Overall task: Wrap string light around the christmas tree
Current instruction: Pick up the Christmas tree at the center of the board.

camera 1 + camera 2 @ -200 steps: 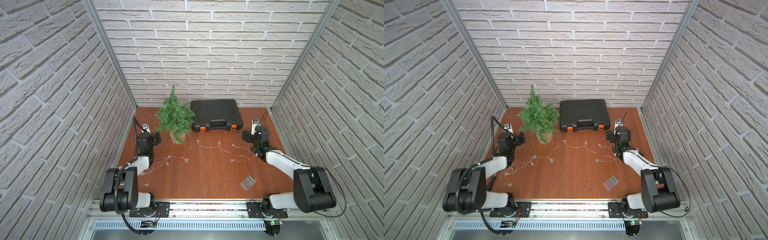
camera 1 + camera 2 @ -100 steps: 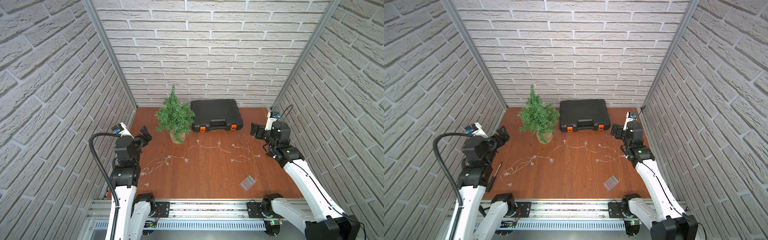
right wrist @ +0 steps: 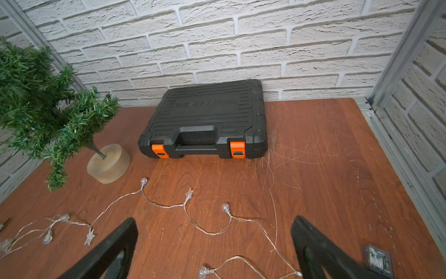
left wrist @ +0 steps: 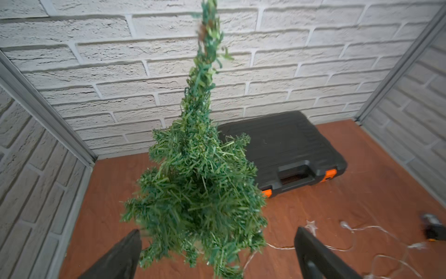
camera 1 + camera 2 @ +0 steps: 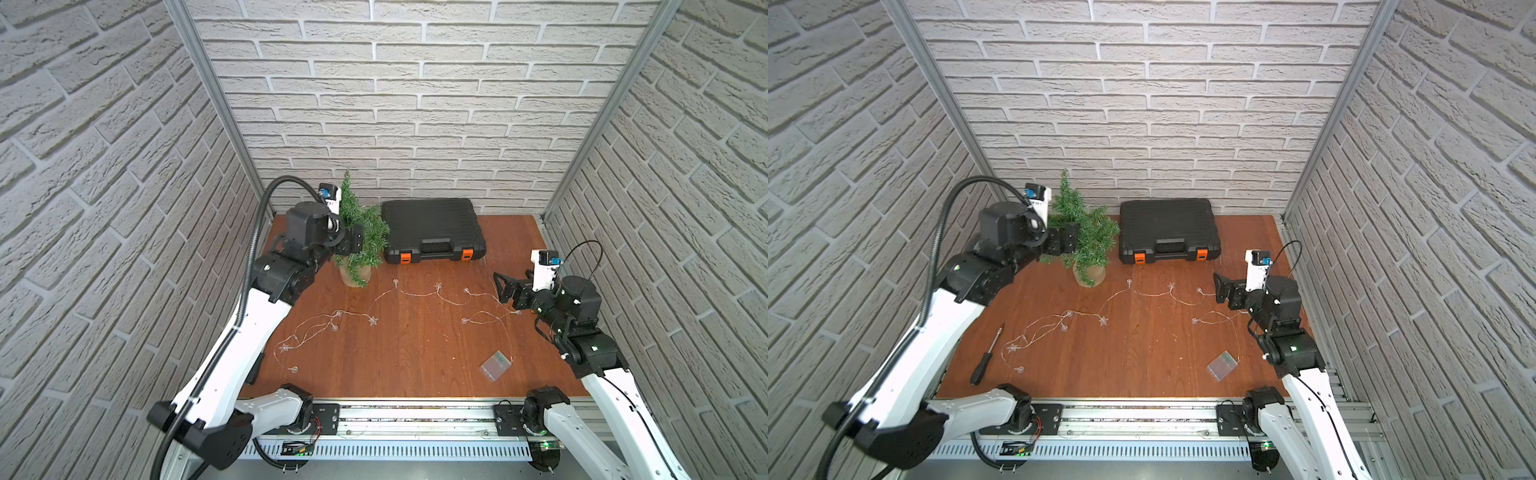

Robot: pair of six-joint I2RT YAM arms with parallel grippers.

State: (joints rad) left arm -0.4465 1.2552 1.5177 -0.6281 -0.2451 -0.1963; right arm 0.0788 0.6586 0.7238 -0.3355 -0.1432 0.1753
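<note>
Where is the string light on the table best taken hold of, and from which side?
Probably the thin wire of the string light, right beside the round bulb just ahead of the open right claw. Come from straight above, claw across the wire: it lies flat and loose on the table, so a sideways approach would only push it, and the bulb should stop slipping.

christmas tree [image 5: 369, 226], black case [image 5: 432, 226] blocking rear, string light [image 5: 437, 286] strewn mid-table, right rear open

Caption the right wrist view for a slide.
Open right gripper faces the string light lying loose on the table; black case and christmas tree behind.
</note>
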